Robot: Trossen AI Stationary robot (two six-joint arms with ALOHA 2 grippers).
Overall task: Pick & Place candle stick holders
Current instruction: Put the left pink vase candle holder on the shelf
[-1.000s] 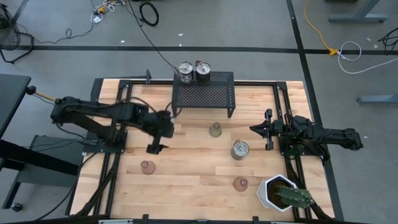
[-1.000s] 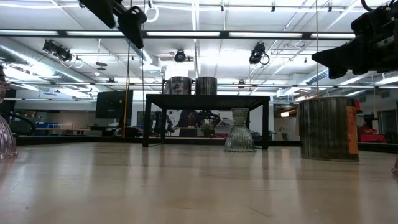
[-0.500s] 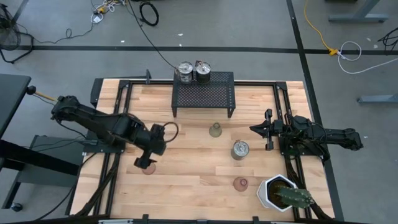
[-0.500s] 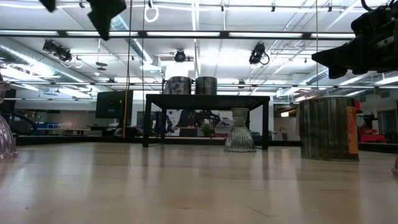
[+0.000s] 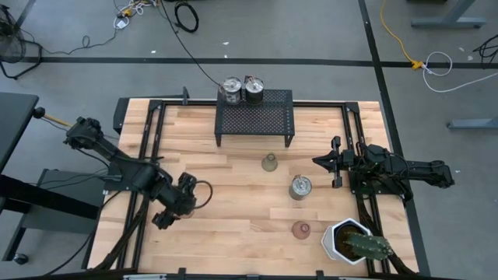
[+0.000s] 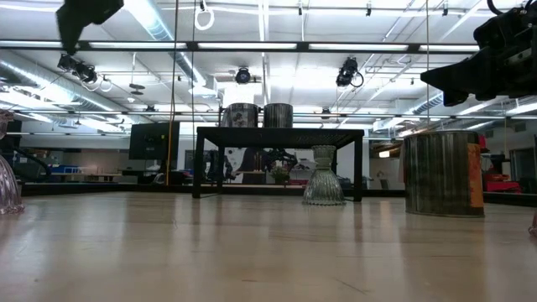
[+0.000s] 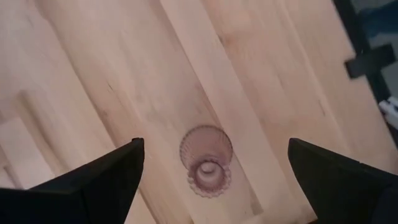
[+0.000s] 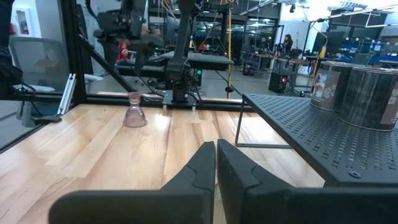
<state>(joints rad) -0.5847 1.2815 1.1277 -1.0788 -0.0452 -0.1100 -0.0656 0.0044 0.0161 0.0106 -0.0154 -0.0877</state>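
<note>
My left gripper point(image 7: 216, 144) hangs open, pointing steeply down, above a pink glass candle stick holder point(image 7: 206, 160) that stands on its base on the table's near left. In the high view my left gripper point(image 5: 165, 218) covers that holder. An olive-green holder point(image 5: 269, 162), a silvery holder point(image 5: 300, 187) and a second pink holder point(image 5: 301, 229) stand on the table. Two silvery holders point(image 5: 232, 89) point(image 5: 254, 88) stand on the black mesh rack point(image 5: 254, 117). My right gripper point(image 5: 316, 161) waits shut and level at the table's right.
A white hexagonal pot with a cactus point(image 5: 350, 241) stands at the near right corner. The rack stands on thin legs at the far middle. Black frame rails point(image 5: 148, 132) run along the table's left and right sides. Bare wood lies around the left pink holder.
My left gripper has swung from near the rack's left front leg toward the table's near left, sinking a little and rolling, until it stands over the left pink holder. Its fingers have stayed open. No holder has moved.
</note>
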